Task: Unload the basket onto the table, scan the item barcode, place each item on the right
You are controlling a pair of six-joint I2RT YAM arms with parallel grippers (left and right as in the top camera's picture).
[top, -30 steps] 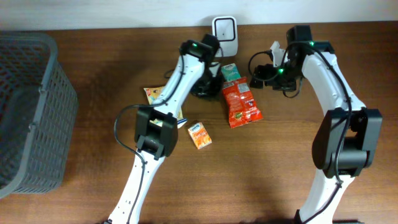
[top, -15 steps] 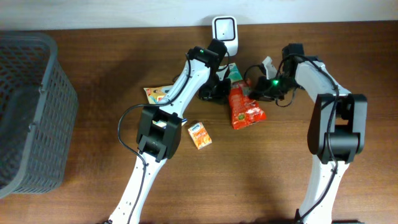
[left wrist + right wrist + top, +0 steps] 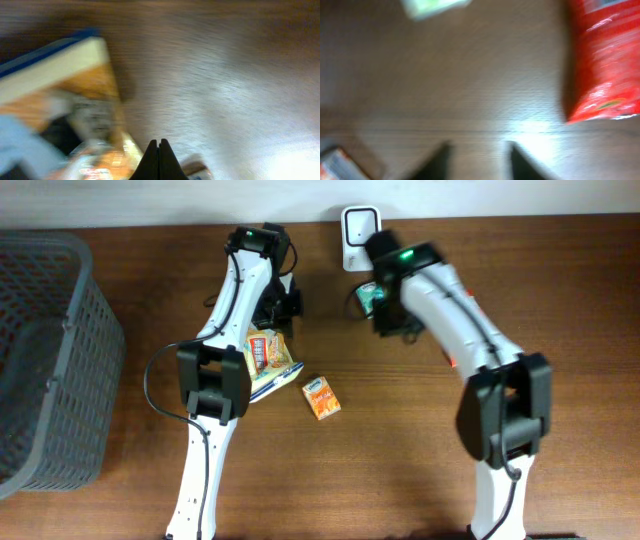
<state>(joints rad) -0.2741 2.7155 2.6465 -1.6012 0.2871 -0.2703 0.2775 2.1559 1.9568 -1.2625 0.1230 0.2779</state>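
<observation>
We find the right gripper [image 3: 477, 148] with its jaws apart and nothing between them, hanging over bare table [image 3: 470, 90]. The red packet [image 3: 602, 60] lies on the wood just beside it, untouched. The green packet [image 3: 369, 297] sits near the scanner [image 3: 360, 225]. The left gripper [image 3: 159, 150] is closed on the edge of a yellow snack pack [image 3: 268, 352]. Both wrist views are blurred.

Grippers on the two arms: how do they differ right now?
The left gripper is shut, jaws pressed together; the right gripper is open, with the table showing between its jaws. The left gripper pinches the edge of an orange snack pack; the right gripper has a red packet off to one side. The right one holds nothing.
</observation>
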